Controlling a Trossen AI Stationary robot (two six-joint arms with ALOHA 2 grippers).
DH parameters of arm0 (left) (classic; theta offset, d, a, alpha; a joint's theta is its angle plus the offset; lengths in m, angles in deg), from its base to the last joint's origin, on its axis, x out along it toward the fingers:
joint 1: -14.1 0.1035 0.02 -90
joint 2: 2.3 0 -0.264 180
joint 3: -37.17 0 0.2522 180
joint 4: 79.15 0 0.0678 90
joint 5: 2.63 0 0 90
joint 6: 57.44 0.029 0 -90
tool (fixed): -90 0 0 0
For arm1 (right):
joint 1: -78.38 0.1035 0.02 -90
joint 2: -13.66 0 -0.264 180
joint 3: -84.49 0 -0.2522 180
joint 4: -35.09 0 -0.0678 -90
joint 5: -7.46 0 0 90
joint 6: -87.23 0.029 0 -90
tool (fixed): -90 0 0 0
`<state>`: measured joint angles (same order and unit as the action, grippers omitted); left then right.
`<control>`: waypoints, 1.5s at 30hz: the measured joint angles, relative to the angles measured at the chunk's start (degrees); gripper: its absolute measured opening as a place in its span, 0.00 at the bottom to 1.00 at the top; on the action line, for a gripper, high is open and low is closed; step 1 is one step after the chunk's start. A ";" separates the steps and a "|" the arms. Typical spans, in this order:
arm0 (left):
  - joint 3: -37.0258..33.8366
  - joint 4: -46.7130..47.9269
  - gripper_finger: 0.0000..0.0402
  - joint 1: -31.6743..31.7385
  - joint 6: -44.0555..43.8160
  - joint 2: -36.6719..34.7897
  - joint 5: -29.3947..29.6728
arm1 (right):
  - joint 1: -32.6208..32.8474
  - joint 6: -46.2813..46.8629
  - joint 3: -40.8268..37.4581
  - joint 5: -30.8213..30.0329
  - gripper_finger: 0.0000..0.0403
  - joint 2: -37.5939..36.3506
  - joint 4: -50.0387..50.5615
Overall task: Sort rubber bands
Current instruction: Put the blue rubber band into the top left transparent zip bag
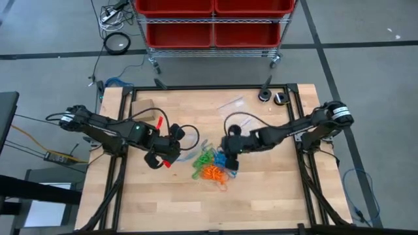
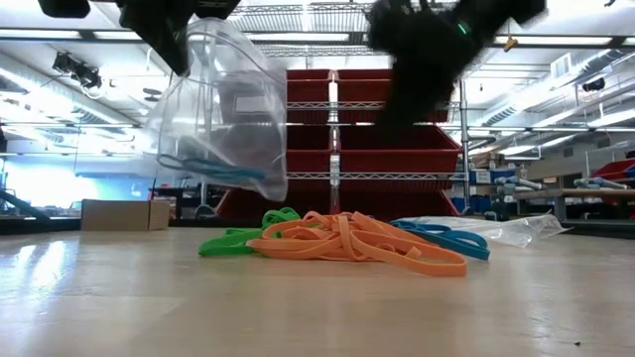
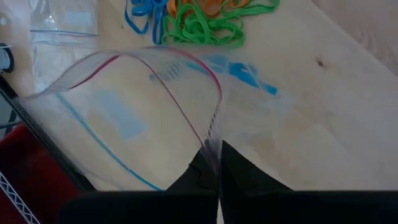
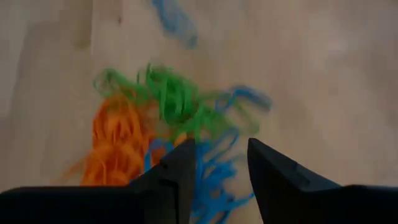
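The rubber bands [image 1: 210, 165] lie in a tangled blue, green and orange heap near the middle of the tabletop [image 1: 261, 196]. The left end effector [image 3: 219, 171], fingers pressed together, pinches the rim of a clear zip bag [image 3: 124, 118] held open above the wood beside the heap. The right end effector [image 4: 219, 162] hangs over the blue bands, its fingers spread apart.

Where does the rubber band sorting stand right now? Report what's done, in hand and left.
Done: a few blue bands already sit inside the clear bag.
In hand: the left gripper holds that bag up by its edge, jaws shut; the right gripper hangs over the pile with open jaws, nothing between them.
Left: most of it. Green, orange and blue bands lie mixed on the table.
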<state>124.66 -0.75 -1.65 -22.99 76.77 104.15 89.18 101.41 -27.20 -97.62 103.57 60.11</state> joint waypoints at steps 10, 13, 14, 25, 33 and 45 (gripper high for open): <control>0.00 -1.03 0.00 0.00 -0.12 0.00 -0.86 | -2.90 -1.05 -15.22 3.45 0.29 1.86 -24.90; -0.02 -1.12 0.00 0.00 -0.10 0.00 -1.05 | -4.61 -3.27 -15.79 4.73 0.30 3.32 -26.51; -0.02 -1.07 0.00 0.00 -0.10 0.01 -1.05 | -5.06 -3.84 -15.85 5.87 0.30 4.01 -26.43; -0.02 -1.50 0.00 0.00 -0.16 0.04 -1.49 | -8.31 -6.51 -15.40 8.88 0.24 13.38 -35.96; -0.02 -1.46 0.00 0.00 -0.16 0.04 -1.64 | -7.15 -9.55 -15.44 6.40 0.01 7.08 -36.10; -0.02 -2.52 0.00 0.00 -0.02 0.04 -2.65 | -8.28 -12.96 -14.69 0.30 0.00 -9.13 -45.39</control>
<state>124.64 -3.27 -1.65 -23.01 76.81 101.50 80.90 88.45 -41.89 -97.32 94.44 14.73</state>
